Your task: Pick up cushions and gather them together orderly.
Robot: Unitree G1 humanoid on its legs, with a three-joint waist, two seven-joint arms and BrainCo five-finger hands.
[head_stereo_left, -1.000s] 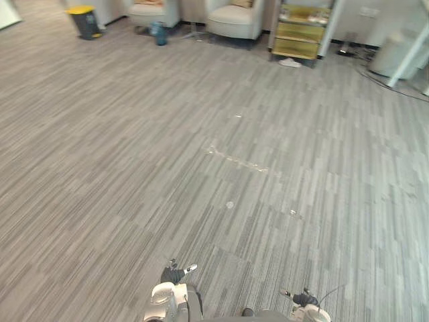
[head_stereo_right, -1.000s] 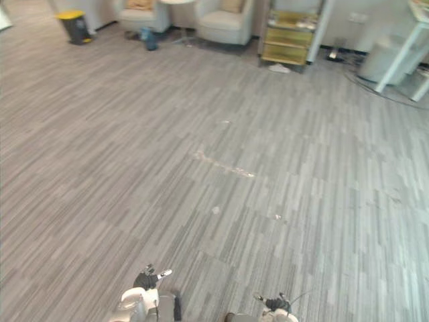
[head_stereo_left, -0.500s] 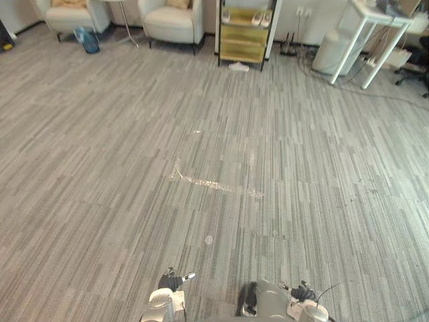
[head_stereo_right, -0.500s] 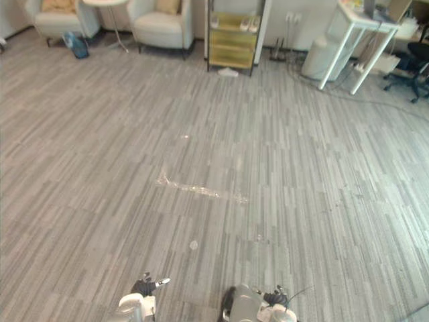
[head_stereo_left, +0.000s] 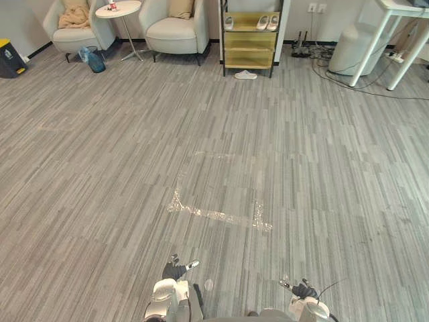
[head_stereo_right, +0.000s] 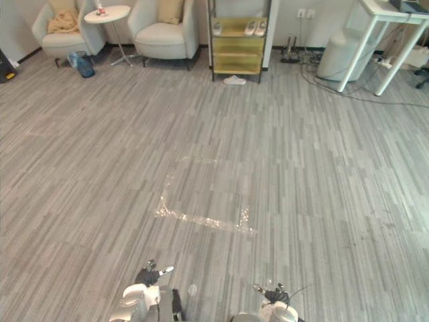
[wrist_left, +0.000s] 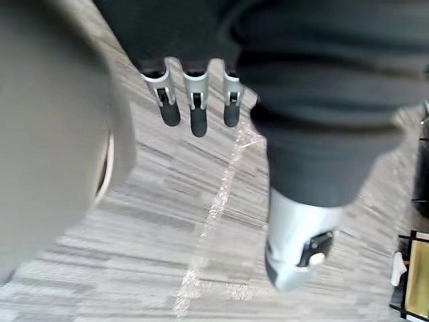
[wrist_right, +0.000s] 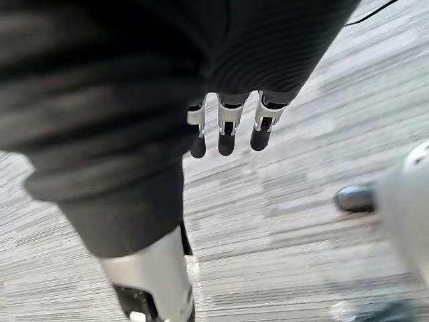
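Note:
Two tan cushions lie far off at the back of the room. One cushion (head_stereo_left: pixel 74 13) is slumped on the left armchair (head_stereo_left: pixel 70 37), the other cushion (head_stereo_left: pixel 179 8) leans upright on the second armchair (head_stereo_left: pixel 175 30). My left hand (head_stereo_left: pixel 175 270) hangs low at the bottom edge, over bare floor. Its fingers (wrist_left: pixel 195 107) are straight and hold nothing. My right hand (head_stereo_left: pixel 303 290) hangs at the bottom right, also open, its fingers (wrist_right: pixel 226 127) relaxed above the floor. Both hands are far from the cushions.
A round white side table (head_stereo_left: pixel 118 9) stands between the armchairs, with a blue bag (head_stereo_left: pixel 96 60) beside it. A yellow shoe shelf (head_stereo_left: pixel 251 40) and a white slipper (head_stereo_left: pixel 245 74) are at the back. White table legs (head_stereo_left: pixel 395 40), cables and a black bin (head_stereo_left: pixel 8 57) flank the room. Tape marks (head_stereo_left: pixel 218 215) cross the floor.
The camera has swung and tilted, so the whole room has shifted in view and both armchairs with their cushions now show at the back left. The hands hang as before.

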